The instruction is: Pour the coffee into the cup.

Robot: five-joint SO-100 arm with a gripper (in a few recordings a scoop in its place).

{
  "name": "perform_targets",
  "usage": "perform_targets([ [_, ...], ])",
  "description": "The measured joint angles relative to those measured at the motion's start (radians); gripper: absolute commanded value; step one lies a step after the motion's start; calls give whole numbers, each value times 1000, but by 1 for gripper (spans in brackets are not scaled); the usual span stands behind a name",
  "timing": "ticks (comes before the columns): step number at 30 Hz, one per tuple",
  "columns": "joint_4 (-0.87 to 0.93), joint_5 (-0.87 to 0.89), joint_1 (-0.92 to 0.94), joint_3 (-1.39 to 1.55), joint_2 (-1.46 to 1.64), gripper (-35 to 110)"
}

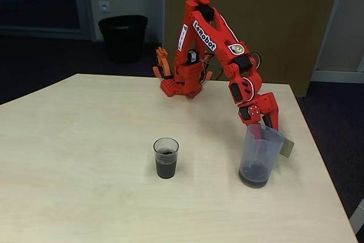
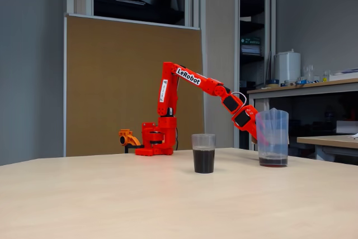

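Observation:
The cup (image 1: 165, 147), a small clear tumbler, stands upright near the table's middle and is more than half full of dark coffee (image 1: 165, 168); in a fixed view from the side the cup (image 2: 203, 141) and its coffee (image 2: 203, 160) show too. To its right the taller greyish jug (image 1: 260, 151) (image 2: 272, 135) stands upright on the table, a thin dark layer in its bottom and its flat handle (image 1: 287, 147) pointing right. My gripper (image 1: 265, 124) (image 2: 257, 130) is at the jug's far rim. The jug hides its fingertips, so I cannot tell its grip.
The pale wooden table (image 1: 85, 157) has its right edge close beyond the jug. My red arm's base (image 1: 182, 83) sits at the table's far edge. A black bin (image 1: 123, 37) stands on the floor behind, next to a brown board.

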Motion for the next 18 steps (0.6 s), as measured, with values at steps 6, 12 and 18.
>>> perform_targets([
  [6,0,0,0,0,0,10],
  [12,17,2,9,-15,0,9],
  [18,34,17,11,-52,-2,9],
])
